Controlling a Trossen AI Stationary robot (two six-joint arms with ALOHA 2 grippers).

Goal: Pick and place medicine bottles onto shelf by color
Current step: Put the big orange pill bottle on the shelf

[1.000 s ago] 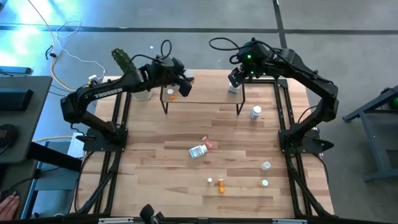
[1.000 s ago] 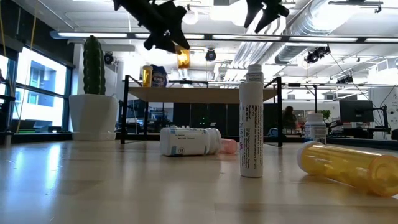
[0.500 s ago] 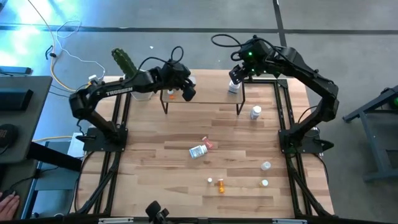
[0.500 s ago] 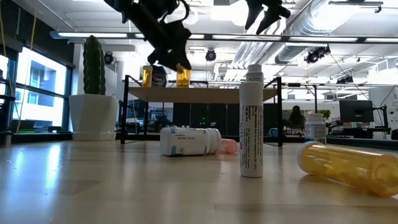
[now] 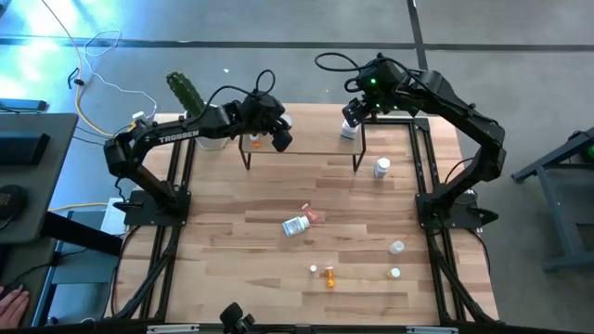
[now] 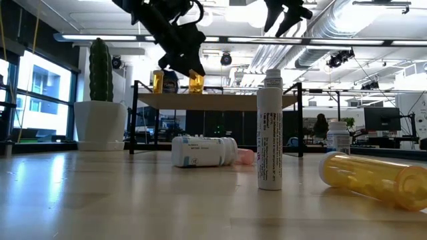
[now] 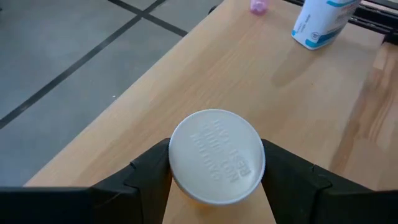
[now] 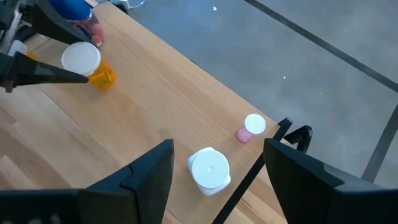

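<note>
Nearest the front edge of the counter (image 5: 232, 269), seen from above, several medicine bottles are yet to be sorted: an orange vial (image 5: 329, 277) lying on its side with a small white one just beside it, and two white-capped bottles (image 5: 396, 248) standing near the right side. Toward the middle, a white labelled bottle (image 5: 295, 225) lies tipped over, touching a pink vial (image 5: 313, 216), so both would need lifting from a lying pose. Farther back, a white bottle (image 5: 381, 168) stands on the counter just outside the shelf's right legs. The shelf (image 5: 306, 139) stands at the far side, and the sorting reads as by colour from one end to the other. The left claw (image 5: 276, 136) is over the shelf's left part, clamped on an orange bottle (image 6: 196, 81) by its body just under the white cap (image 7: 217, 156); from the level camera the bottle's base sits at or barely above the board, next to another orange bottle (image 6: 158, 81) and a blue one, so this looks like the moment of setting it among its own colour, grip not yet released. The right claw (image 5: 350, 115) hangs above the shelf's right end, fingers apart and holding nothing, directly over a white bottle (image 8: 209, 169) and a pink vial (image 8: 249, 127) already standing there, probably just delivered. Beyond the left end stands a cactus (image 6: 100, 70) in a white pot.
</note>
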